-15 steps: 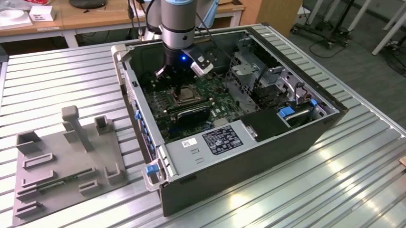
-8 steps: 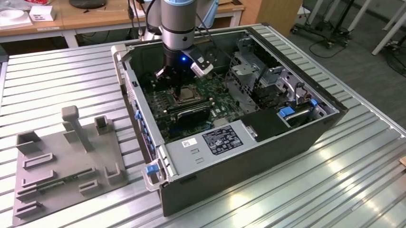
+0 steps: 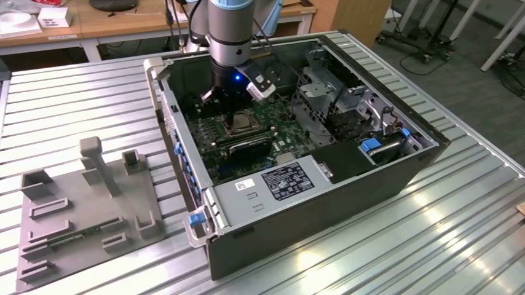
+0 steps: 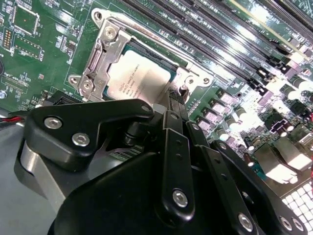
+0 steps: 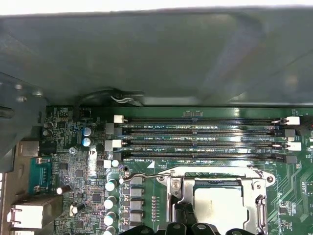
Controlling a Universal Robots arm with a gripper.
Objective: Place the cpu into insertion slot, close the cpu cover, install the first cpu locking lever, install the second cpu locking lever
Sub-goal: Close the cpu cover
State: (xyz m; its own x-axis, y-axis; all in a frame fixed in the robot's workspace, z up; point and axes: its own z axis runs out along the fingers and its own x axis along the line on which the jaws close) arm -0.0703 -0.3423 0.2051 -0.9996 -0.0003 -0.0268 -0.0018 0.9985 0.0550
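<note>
Cpu (image 4: 139, 78) framed by cpu cover (image 4: 108, 46), computer case (image 3: 328, 209) on ribbed metal table (image 3: 82, 104), desks (image 3: 123, 24) behind

The arm (image 3: 230, 27) is a silver-grey cylinder ending in a black wrist (image 3: 221, 74) with a blue light (image 3: 237, 78) and black cables (image 3: 264, 38). The gripper (image 4: 177, 98) is matte black, studded with silver screws (image 4: 179, 198).

Small print on the cpu (image 4: 139, 78) and the case label (image 3: 287, 180) cannot be read
</note>
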